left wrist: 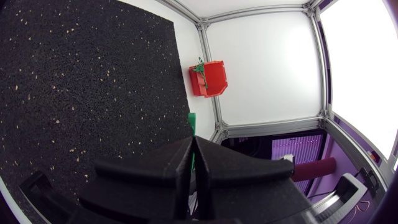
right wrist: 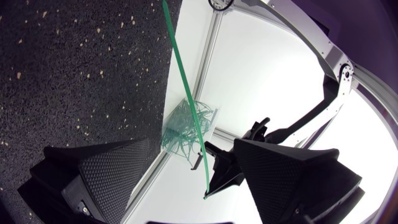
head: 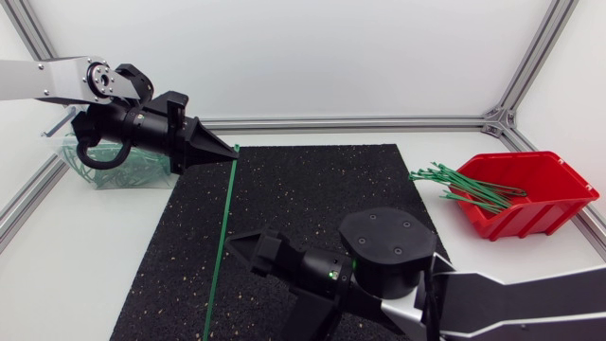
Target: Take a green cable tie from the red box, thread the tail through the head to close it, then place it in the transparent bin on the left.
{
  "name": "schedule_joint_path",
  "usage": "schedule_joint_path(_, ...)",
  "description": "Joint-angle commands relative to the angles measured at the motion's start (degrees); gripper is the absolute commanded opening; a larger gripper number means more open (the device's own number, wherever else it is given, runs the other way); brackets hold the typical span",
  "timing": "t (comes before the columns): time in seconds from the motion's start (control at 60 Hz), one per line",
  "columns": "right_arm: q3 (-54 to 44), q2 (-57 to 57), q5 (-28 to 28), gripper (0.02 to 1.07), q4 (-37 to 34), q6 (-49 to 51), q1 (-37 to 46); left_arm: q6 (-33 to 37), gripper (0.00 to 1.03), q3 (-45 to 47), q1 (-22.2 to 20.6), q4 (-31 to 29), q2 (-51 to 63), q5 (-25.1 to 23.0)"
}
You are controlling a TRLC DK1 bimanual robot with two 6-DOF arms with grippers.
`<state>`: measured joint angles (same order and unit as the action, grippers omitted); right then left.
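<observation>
the right arm is nearest, low over the black mat. the right jaws stand wide open and hold nothing. in the right wrist view the green cable tie passes through the gap between them, and as far as i can tell it touches neither side.

the left arm is at the mat's far left corner, in front of the transparent bin. the left jaws are closed flat on one end of the tie. from there the strip runs straight toward the mat's near edge. i cannot tell which end is the head.

handling, as i judge it:
- the tie is light, thin and smooth. it is stiff enough to hold a straight line but springy under side load.
- it may pivot or slip in a single pinch.
- grip the flat faces near the free end, so that end can be steered.

spare ties lie in the red box.
</observation>
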<state>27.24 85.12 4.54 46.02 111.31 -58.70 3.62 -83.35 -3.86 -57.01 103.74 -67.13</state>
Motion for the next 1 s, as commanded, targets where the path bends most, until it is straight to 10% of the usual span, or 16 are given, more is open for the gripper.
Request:
schedule_joint_path(0.0, -1.4, 2.15, 1.18, 0.99, 2.41, 2.6, -0.89, 4.56, 0.03, -2.25, -0.19, -1.96, 1.64, -0.28)
schedule_joint_path(0.983, 2.9, 18.15, 5.84, 0.97, 11.81, 10.6, -6.87, 7.54, 0.03, -2.25, -0.98, -3.02, 1.99, -0.1)
